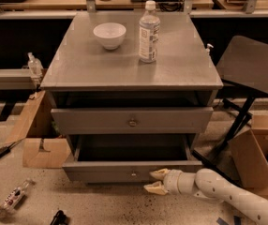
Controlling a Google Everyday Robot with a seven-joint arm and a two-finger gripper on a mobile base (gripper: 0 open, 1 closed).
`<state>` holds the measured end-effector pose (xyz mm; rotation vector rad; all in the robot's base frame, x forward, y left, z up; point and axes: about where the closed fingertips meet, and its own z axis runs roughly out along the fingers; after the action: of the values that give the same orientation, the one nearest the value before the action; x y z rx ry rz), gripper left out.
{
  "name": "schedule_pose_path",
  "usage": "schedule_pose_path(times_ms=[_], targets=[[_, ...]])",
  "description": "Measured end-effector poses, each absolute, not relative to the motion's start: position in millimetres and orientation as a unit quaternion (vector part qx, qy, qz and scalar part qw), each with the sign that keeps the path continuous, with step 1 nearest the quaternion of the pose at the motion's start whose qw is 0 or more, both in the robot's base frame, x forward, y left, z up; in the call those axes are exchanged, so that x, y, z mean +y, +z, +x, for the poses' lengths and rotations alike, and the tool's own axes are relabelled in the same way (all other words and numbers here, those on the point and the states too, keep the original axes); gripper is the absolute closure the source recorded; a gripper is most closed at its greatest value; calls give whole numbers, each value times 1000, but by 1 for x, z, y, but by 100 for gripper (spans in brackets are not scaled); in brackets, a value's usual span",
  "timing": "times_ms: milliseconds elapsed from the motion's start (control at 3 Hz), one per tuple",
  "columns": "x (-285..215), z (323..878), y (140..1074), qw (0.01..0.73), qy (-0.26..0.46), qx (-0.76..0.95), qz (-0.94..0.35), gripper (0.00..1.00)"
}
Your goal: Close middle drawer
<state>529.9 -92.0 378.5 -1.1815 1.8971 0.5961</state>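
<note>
Middle drawer (pixel 106 171) stands pulled well out of the grey cabinet (pixel 210 98), under the upper drawer (pixel 92 121) (itself out a little). The claw (pixel 154 181) sits low at the drawer's front, just right of its knob (pixel 134 174), fingers spread apart and holding nothing; the upper finger looks to touch the front. On the worktop (pixel 181 71) stand a white bowl (pixel 109 34) and a bottle (pixel 149 32).

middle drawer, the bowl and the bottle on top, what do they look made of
Grey flat-fronted middle drawer: probably painted wood, matte, with a small brass-looking knob. White round bowl: likely glazed ceramic, going by its smooth sheen. Clear bottle with white cap: plastic, see-through. The pale gripper sits at the drawer's front, jaws open.
</note>
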Motion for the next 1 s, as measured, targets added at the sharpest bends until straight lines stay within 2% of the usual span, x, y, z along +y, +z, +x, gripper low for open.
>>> schedule_pose_path(times_ms=[333, 667, 1000], targets=[[-90, 529, 378, 402, 237, 750, -468, 70], [-92, 516, 379, 392, 230, 755, -472, 100], [-92, 516, 379, 392, 230, 755, -472, 100]])
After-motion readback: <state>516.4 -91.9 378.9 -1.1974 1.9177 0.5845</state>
